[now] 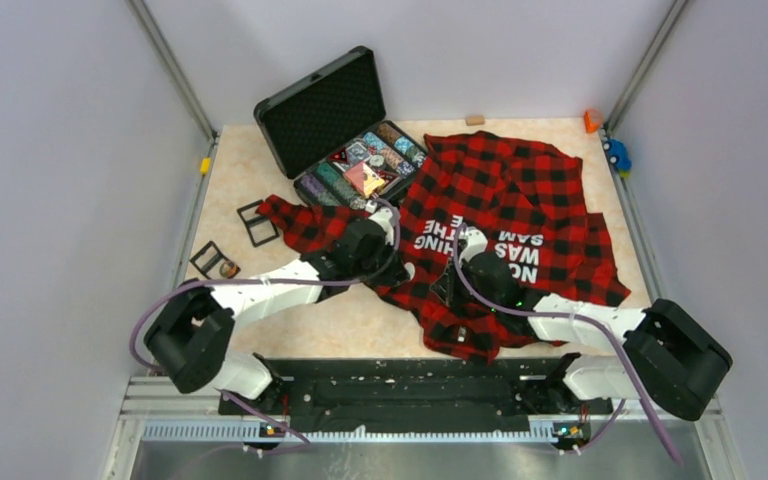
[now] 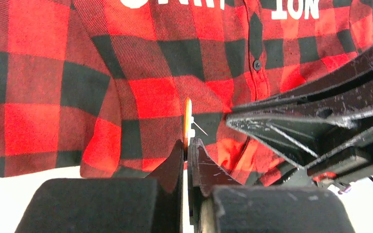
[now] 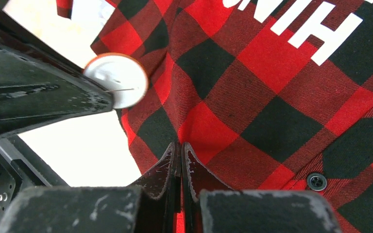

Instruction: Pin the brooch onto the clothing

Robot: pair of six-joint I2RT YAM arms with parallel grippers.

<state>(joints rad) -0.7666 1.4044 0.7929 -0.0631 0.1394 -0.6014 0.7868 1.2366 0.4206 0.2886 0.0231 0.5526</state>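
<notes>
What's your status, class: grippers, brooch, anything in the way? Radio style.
Left gripper shut on brooch, pin out. Right gripper shut, pinching shirt. Brooch beside shirt edge, not yet pinned. Nothing between them.

An open black case of colourful pieces sits toward the table's far-left corner. Two black square frames lie near its left edge, and a wooden block lies at its far edge.

Two arms working over the shirt!
Left hand and right hand close together by the lettering; open case behind.
</notes>
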